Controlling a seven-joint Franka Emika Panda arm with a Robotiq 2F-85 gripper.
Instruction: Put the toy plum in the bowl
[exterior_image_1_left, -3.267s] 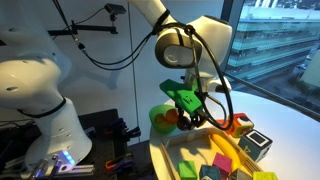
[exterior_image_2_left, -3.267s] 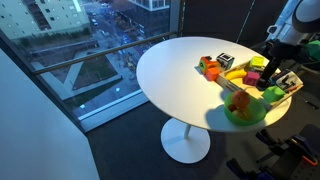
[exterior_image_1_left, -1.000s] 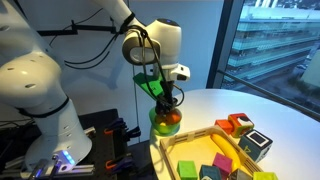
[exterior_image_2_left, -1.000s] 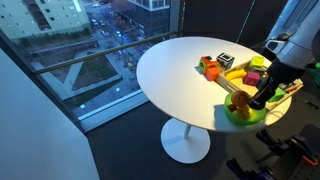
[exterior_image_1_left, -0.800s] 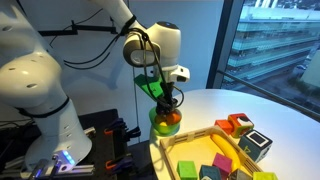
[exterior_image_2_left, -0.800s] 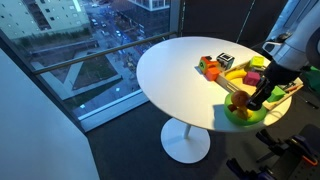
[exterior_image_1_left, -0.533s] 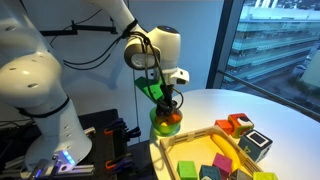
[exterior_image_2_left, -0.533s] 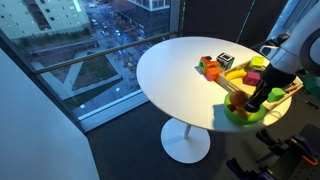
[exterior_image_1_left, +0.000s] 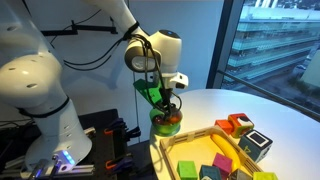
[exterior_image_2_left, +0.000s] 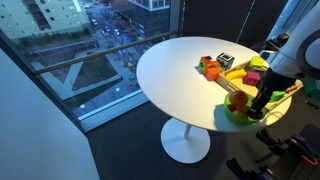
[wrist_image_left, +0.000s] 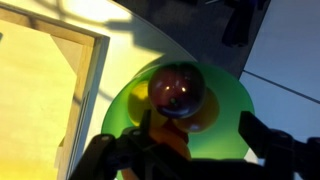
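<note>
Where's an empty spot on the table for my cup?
The big white part of the table on the window side is bare, from the few blocks just outside the tray out to the round edge. The other side is crowded: the tray, the green bowl beside it, and the gripper down at the bowl.

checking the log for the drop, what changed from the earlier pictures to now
The hand swung from above the light wooden tray over to the small bright green bowl, then eased lower into it. The dark purple-brown toy plum now lies in the bowl against an orange toy fruit, with the hand open around it. Bowl, tray and white round table stayed put.
</note>
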